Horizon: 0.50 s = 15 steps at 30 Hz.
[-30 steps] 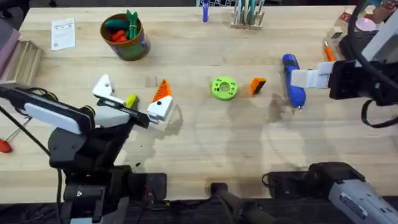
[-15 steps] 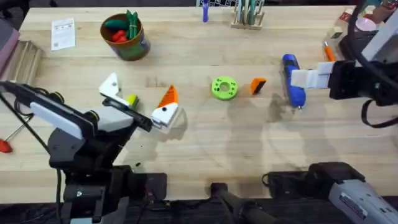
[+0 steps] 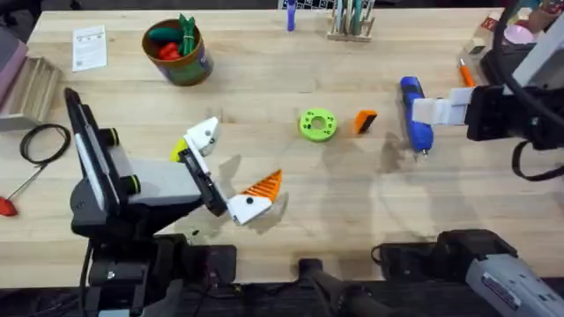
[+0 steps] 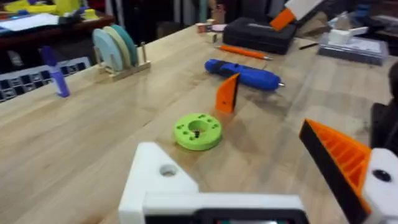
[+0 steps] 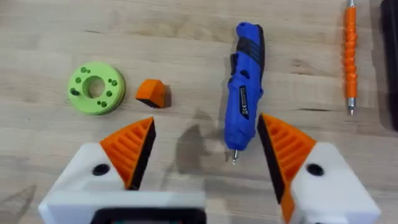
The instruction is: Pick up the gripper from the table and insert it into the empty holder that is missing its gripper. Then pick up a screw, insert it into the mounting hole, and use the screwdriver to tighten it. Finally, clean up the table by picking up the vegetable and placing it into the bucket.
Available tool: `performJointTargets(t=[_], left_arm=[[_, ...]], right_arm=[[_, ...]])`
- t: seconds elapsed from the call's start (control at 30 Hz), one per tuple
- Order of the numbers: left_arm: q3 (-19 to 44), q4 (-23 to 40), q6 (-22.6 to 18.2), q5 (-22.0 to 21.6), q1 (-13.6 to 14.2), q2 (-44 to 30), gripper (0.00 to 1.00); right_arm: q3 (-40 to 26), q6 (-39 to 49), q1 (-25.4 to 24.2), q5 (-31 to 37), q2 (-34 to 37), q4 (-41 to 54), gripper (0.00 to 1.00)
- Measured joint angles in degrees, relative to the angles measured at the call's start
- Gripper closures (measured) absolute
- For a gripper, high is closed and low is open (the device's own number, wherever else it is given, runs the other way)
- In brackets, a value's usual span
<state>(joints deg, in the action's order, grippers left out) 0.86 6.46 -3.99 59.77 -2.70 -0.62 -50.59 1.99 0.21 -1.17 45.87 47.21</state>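
On a wooden workbench [image 3: 291, 202], the gripper [image 3: 365, 121] lies unclaimed beyond the wide-open left gripper [image 3: 225, 172], whose holder [image 3: 204, 134] is bare. The first step is judged pending; the right gripper [image 5: 205, 152], spread wide, is poised by the screwdriver [image 5: 244, 93].

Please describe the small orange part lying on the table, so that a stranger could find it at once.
Find the green disc near the table's middle. Between it and the blue screwdriver lies the gripper, a small orange wedge with a black end. Unlike the slim orange tool, it is short and stubby.

One blue screwdriver [image 3: 415, 114], one green disc [image 3: 317, 124], one bucket [image 3: 179, 53]
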Motion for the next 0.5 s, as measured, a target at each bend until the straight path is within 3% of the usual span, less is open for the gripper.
performJointTargets(t=[0.2,0.5], left_arm=[[0.0,0.51,0.54,3.7,0.0,0.0,0.014],[0.0,0.72,1.11,5.16,0.0,0.0,0.014]], right_arm=[[0.0,0.0,0.0,0.0,0.0,0.0,0.009],[0.0,-0.01,0.0,0.0,0.0,0.01,0.008]])
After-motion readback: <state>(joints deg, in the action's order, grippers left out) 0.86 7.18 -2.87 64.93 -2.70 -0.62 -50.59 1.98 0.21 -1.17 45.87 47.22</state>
